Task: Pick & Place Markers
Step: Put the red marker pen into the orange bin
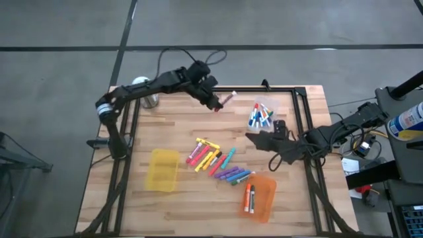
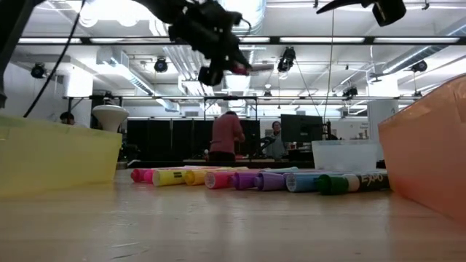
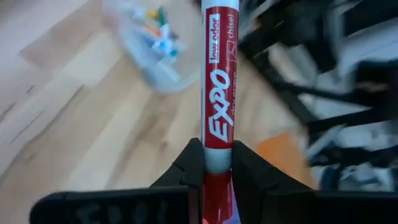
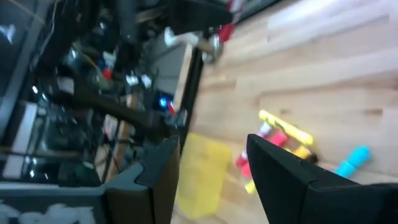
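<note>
A red marker point(image 3: 219, 81) is being pinched between the left gripper's point(image 1: 213, 100) fingers, upper centre of the high view, jutting forward.

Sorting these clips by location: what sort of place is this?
Likely an open lab or workshop: bare ceiling with ducts, people at monitors behind, and a framed wooden table on concrete floor.

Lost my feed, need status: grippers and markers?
Left gripper shut on red Expo marker, above table's far side. Right gripper open, empty, beside clear marker bin. Nothing blocking.
</note>
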